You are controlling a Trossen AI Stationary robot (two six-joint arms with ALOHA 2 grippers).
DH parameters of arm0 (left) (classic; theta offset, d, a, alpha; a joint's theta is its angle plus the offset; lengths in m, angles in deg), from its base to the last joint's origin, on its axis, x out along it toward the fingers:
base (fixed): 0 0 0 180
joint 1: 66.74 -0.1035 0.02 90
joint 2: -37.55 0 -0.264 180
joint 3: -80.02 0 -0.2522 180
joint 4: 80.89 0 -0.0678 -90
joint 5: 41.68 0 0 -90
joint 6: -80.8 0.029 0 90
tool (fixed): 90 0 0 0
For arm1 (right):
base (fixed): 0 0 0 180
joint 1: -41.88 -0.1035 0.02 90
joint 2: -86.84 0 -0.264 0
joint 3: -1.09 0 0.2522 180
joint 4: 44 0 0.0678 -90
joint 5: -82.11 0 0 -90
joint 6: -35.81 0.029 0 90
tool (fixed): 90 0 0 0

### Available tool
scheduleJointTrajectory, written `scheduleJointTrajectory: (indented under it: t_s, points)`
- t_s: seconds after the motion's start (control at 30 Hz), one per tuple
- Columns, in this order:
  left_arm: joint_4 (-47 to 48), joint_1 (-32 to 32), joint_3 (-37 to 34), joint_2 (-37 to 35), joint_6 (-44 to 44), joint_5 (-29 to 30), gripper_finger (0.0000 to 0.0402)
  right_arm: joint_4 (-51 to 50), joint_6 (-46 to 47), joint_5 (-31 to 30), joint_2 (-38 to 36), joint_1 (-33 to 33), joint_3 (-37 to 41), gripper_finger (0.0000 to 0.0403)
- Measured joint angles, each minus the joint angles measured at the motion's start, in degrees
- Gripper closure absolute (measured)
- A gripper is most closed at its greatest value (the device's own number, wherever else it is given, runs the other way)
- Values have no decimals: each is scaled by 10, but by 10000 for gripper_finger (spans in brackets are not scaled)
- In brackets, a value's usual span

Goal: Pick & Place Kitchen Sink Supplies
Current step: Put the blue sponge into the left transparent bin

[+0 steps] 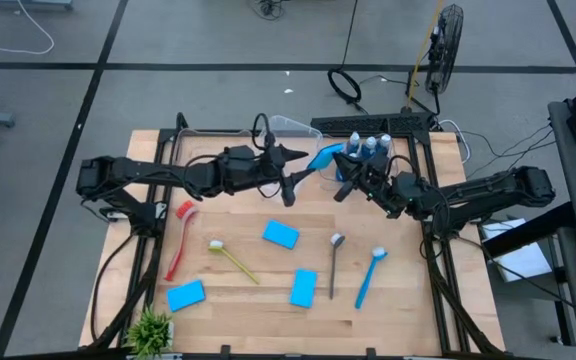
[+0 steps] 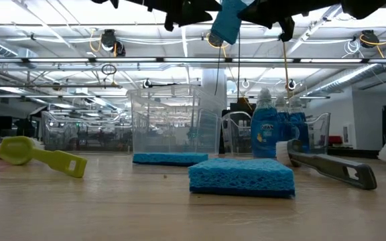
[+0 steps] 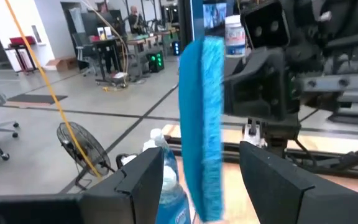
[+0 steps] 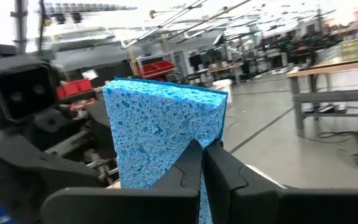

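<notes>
Wooden tabletop (image 1: 248, 300) carries a clear bin (image 1: 380, 150) holding four bottles (image 1: 369, 146). Above, right claw (image 4: 202, 163) pinches a sponge (image 4: 160, 127); left claw (image 3: 194, 168) is spread around it.

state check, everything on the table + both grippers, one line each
Held sponge: in the air, pinched on edge.
Right gripper: shut on the held sponge.
Left gripper: open, fingers either side of the held sponge.
Three sponges: flat on the table.
Blue bottles: upright, in a clear bin.
Second clear bin: upright.
Red brush, yellow brush, blue brush, grey brush: lying flat.
</notes>
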Motion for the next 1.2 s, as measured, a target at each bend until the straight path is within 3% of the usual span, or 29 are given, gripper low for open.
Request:
scheduleJointTrajectory:
  t_s: [0.77,0.9,1.1,1.2]
  points:
    - [-8,0,0,9,-19,0,195,22,49,61,30,0,0,403]
    - [8,0,0,9,-20,0,241,22,49,61,30,0,0,403]
    - [17,0,0,9,-23,-1,376,26,49,61,30,1,0,403]
    - [18,-2,0,9,-39,-1,385,26,49,61,30,1,0,403]
